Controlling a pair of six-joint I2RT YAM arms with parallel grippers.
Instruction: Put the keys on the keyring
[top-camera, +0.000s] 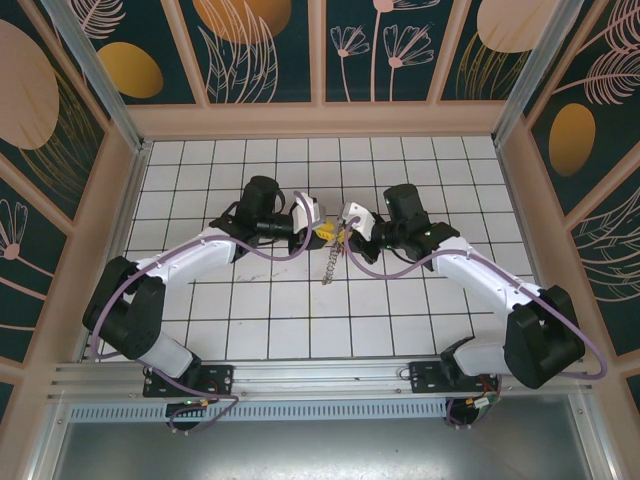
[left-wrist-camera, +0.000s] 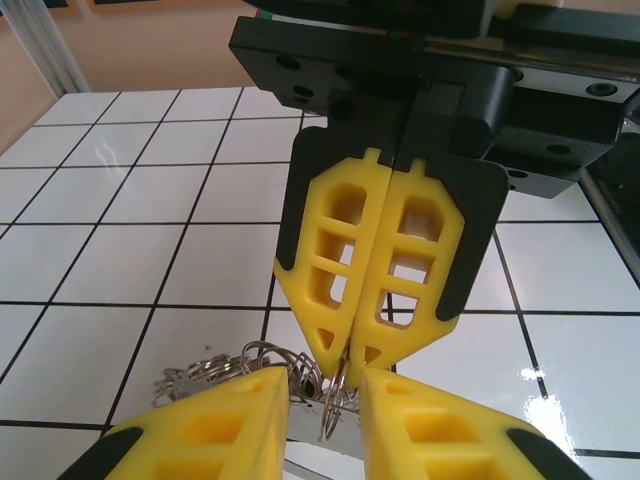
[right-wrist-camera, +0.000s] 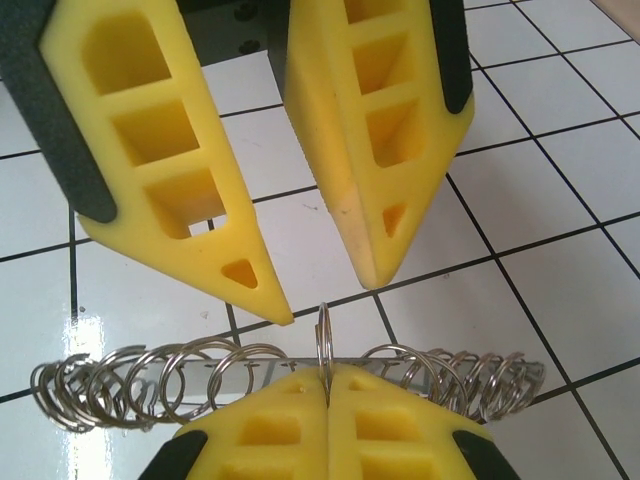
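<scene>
Right, here we are mid-table; the two arms meet nose to nose over the white tiled table (top-camera: 250, 300); between them is the keyring (right-wrist-camera: 230, 375), a long floppy string of small silvery wire loops, and in the overhead view its tail trails towards the near side; the right gripper (right-wrist-camera: 327, 378) has its yellow fingers pressed flat together, pinching one upright loop (right-wrist-camera: 323, 335) from the middle of that string and presenting it edge-on; the left gripper (right-wrist-camera: 332, 300), facing it from the left, has its fingers spread, the tips either side of that same loop and just above it; nothing is clamped between them as far as I can see.

So the score, as I read it: the keyring is gripped and steadied, and that part looks done; the threading is what is left; I cannot pick out the keys with their coloured tags among all that metal, so I cannot tell whether any is on the ring already; my guess is early to middling, with the left claw poised at the held loop.
</scene>
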